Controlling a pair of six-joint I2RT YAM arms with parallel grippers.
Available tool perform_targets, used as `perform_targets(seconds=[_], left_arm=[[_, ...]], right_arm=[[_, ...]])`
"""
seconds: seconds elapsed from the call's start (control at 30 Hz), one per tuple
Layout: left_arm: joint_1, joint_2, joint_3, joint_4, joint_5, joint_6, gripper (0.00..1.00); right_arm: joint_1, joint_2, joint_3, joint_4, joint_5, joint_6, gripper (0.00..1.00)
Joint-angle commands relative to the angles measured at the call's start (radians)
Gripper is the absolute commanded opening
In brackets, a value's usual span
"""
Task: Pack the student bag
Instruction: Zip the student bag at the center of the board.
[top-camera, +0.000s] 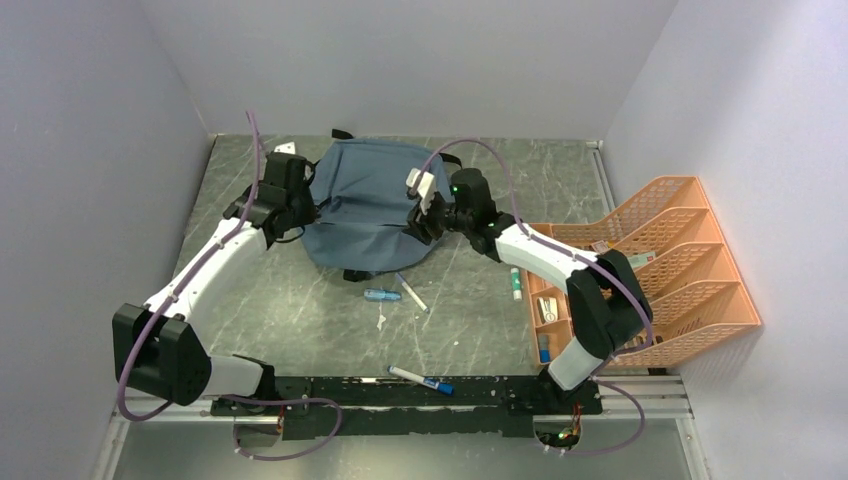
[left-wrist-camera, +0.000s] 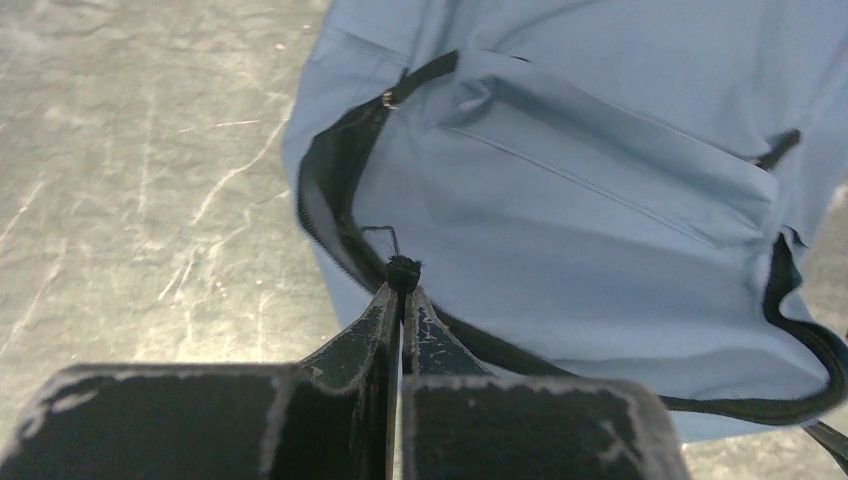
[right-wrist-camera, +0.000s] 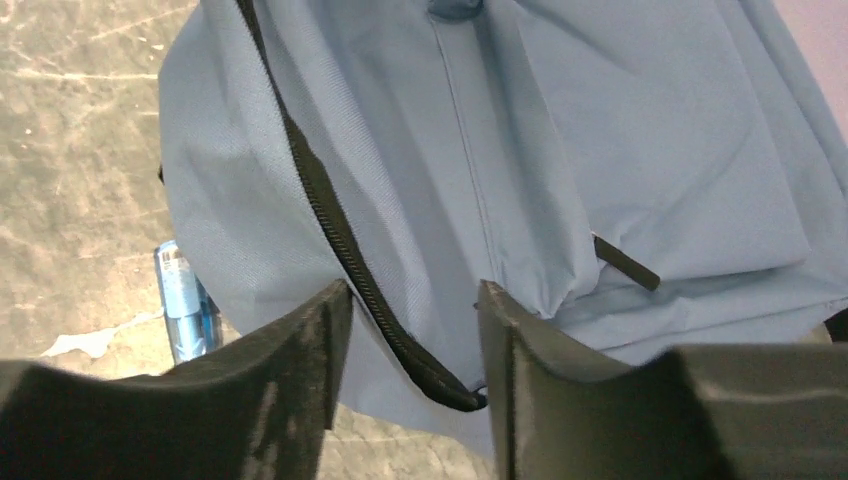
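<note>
Left jaws pinch the student bag (left-wrist-camera: 600, 200) zipper pull (left-wrist-camera: 403, 268).

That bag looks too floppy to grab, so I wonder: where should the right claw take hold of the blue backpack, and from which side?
Probably the fabric lip along the black zipper at the student bag's right edge, coming in from the right. The cloth lies slack in raised folds; that seam stands proud too. The open right gripper straddles it, while the left gripper pinches the pull opposite.
</note>
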Motion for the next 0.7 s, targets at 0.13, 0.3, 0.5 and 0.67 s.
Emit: perform_targets(seconds=[0.13, 0.3, 0.5, 0.67], left_arm=[[-0.013, 0.008, -0.026, 0.127, 0.157, 0.060, 0.05], [-0.013, -0.010, -0.047, 0.128, 0.135, 0.050, 0.05], [-0.013, -0.024, -0.074, 0.130, 0.145, 0.024, 0.05], [-0.013, -0.038, -0.092, 0.134, 0.149, 0.017, 0.05]], right_arm=[[0.101, -0.035, 0.124, -0.086, -0.009, 0.018, 0.68], [0.213, 0.040, 0.172, -0.024, 0.024, 0.031, 0.78], [0.275, 0.172, 0.241, 0.060, 0.051, 0.022, 0.83], [0.290, 0.256, 0.292, 0.093, 0.089, -0.009, 0.84]])
